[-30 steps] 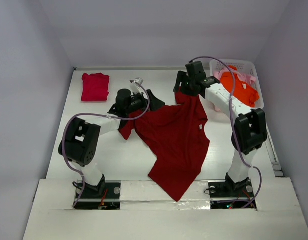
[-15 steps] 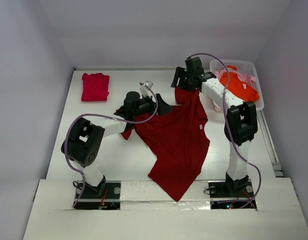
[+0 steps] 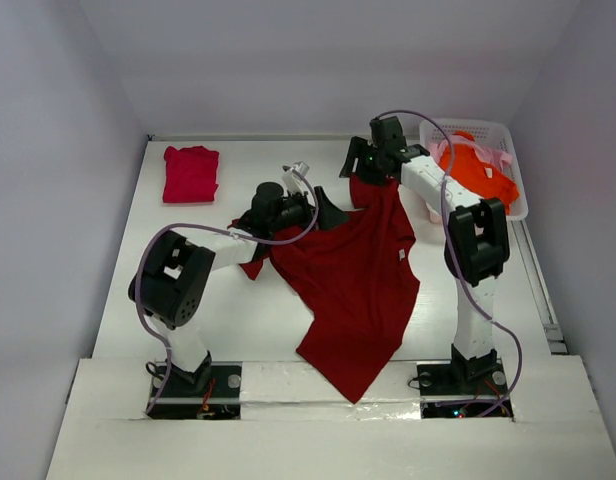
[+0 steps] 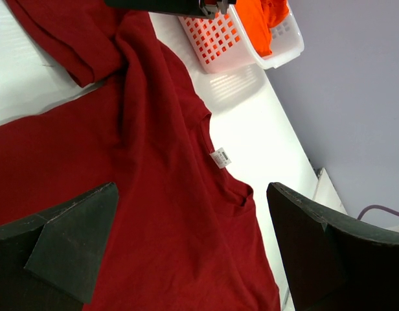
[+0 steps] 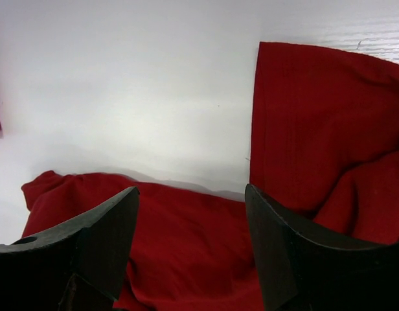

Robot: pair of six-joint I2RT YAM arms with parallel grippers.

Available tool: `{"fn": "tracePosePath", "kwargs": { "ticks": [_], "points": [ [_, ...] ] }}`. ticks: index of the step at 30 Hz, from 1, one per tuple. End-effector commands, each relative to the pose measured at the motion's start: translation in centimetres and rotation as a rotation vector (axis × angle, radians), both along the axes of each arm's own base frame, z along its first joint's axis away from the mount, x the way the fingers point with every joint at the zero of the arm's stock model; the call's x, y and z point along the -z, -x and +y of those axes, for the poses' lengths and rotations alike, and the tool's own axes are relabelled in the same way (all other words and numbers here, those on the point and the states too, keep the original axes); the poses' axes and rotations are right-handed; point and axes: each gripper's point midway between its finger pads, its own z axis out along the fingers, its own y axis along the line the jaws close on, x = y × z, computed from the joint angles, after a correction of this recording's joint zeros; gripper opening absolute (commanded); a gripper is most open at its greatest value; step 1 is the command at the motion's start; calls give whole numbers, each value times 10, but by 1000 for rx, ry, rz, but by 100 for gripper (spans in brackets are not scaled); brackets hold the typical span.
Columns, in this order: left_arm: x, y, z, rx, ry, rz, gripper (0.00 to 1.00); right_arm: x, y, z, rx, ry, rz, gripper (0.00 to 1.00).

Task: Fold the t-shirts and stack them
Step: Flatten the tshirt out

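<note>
The large dark red t-shirt (image 3: 353, 275) lies spread and rumpled on the table's middle, its hem over the near edge. My left gripper (image 3: 323, 212) is open over its upper left part. In the left wrist view my left gripper (image 4: 192, 194) hovers above the cloth (image 4: 154, 194) near the collar label (image 4: 220, 157). My right gripper (image 3: 358, 165) is open at the shirt's far corner; in the right wrist view my right gripper (image 5: 193, 194) is empty over red cloth (image 5: 186, 253). A folded crimson-pink t-shirt (image 3: 191, 173) lies far left. The orange t-shirt (image 3: 478, 172) and pale pink t-shirt (image 3: 500, 157) sit in the basket.
The white lattice basket (image 3: 513, 135) stands at the far right corner, and it also shows in the left wrist view (image 4: 219, 39). Grey walls close in the table on three sides. A raised white ledge runs along the near edge by the arm bases.
My left gripper has moved right along the dark red shirt's far edge. My right arm has drawn in, its gripper moving slightly lower. The shirt has barely moved.
</note>
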Motion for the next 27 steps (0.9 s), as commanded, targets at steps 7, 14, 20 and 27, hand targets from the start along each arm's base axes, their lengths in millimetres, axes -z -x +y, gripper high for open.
{"fn": "tracePosePath", "kwargs": {
  "ticks": [7,14,20,27],
  "points": [
    [-20,-3,-11,39,63,-49,99,-9,0,-5,-32,-74,-39,72],
    [-12,-3,-12,43,59,-31,99,5,4,-9,-54,-106,-15,71],
    [-4,-1,-15,61,74,-8,99,6,5,-7,-86,-167,-15,71],
    [-2,-2,-16,61,69,-2,99,15,7,-10,-101,-206,5,70]
  ]
}}
